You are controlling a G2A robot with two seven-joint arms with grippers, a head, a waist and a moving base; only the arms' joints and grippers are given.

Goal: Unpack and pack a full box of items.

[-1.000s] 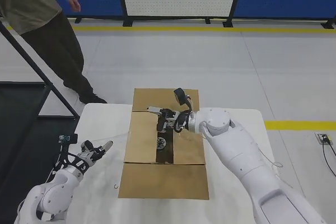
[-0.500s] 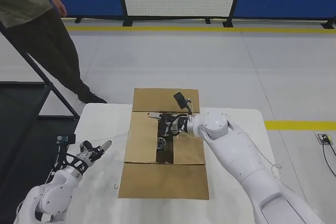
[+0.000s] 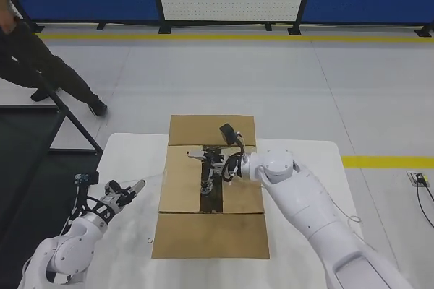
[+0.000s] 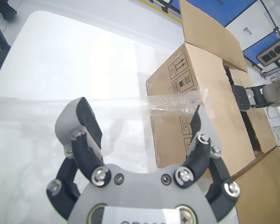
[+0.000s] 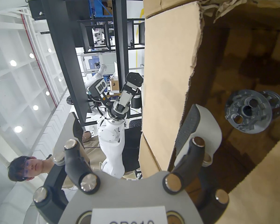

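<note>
A cardboard box (image 3: 181,180) stands mid-table, its far and near flaps folded outward and the two top flaps lying almost closed with a dark gap between them. My right gripper (image 3: 205,160) is at that gap, open, straddling the edge of one top flap (image 5: 168,71), with one finger (image 5: 196,127) inside the box. A grey round hub-like part (image 5: 247,113) lies on the box floor below it. My left gripper (image 3: 123,193) hovers over the table left of the box, open and holding nothing (image 4: 142,120). A clear tape strip (image 4: 177,103) hangs off the box's side.
The white table (image 3: 130,159) has bare room left of the box and a narrower strip on the right. A small ring-like bit (image 3: 150,240) lies near the box's near-left corner. A black frame (image 3: 29,144) stands beyond the table's left edge.
My right gripper has come down and nearer along the gap, settling over the flap edge. The left arm kept still. A person behind the table walked away to the left.
</note>
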